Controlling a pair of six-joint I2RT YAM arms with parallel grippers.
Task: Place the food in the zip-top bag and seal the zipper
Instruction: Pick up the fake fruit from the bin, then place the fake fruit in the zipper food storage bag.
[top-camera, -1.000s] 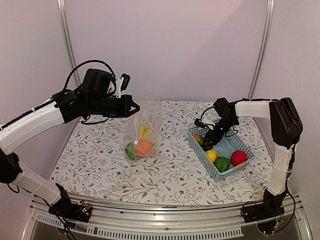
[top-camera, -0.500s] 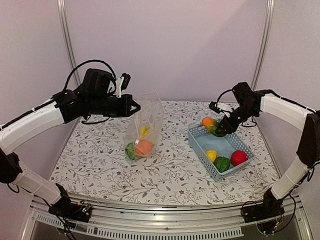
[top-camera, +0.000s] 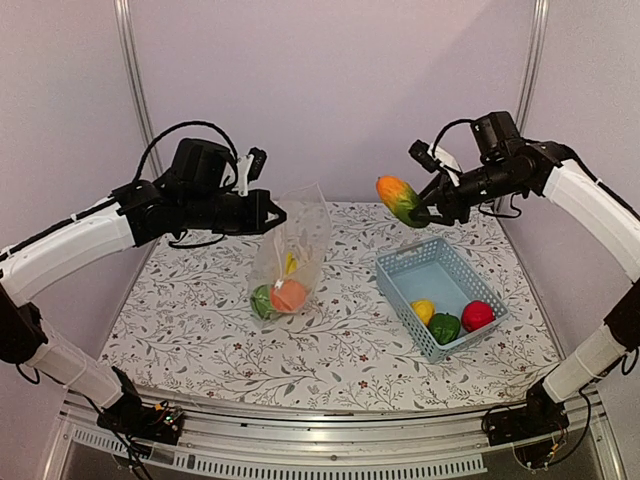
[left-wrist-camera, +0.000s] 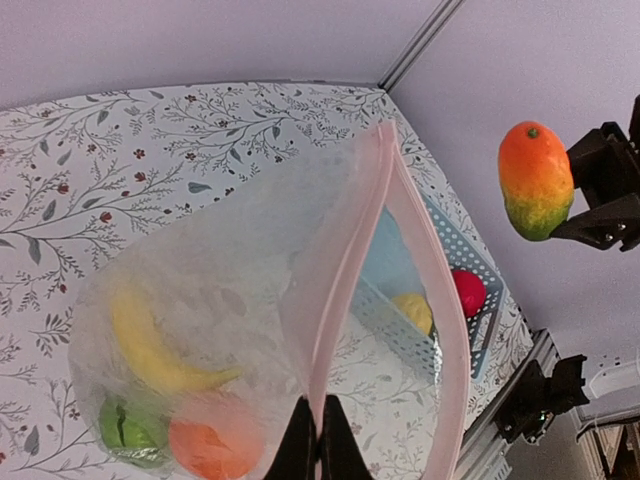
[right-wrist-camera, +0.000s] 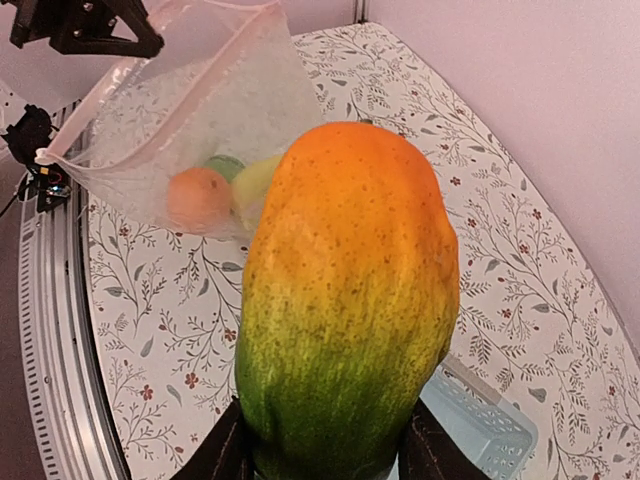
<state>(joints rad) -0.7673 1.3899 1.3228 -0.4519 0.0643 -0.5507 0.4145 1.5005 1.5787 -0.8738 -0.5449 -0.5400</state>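
Note:
The clear zip-top bag (top-camera: 292, 255) hangs upright at the table's middle, its mouth open. My left gripper (top-camera: 275, 213) is shut on one side of the pale pink zipper strip (left-wrist-camera: 345, 300) and holds the bag up. Inside lie a yellow banana (left-wrist-camera: 150, 345), an orange (top-camera: 288, 295) and a green piece (top-camera: 261, 300). My right gripper (top-camera: 425, 212) is shut on the green-orange piece (top-camera: 398, 198), held high in the air between the bag and the basket; it fills the right wrist view (right-wrist-camera: 345, 300). The bag shows there too (right-wrist-camera: 190, 120).
The light-blue slotted basket (top-camera: 400, 275) stands at the right on the flowered tablecloth. It holds a yellow lemon (top-camera: 423, 311), a green pepper (top-camera: 444, 327) and a red apple (top-camera: 478, 315). Metal posts rise at the back corners.
My right gripper has lifted the green-orange piece out of the basket and carried it up and left, towards the bag. The left gripper still holds the bag's mouth.

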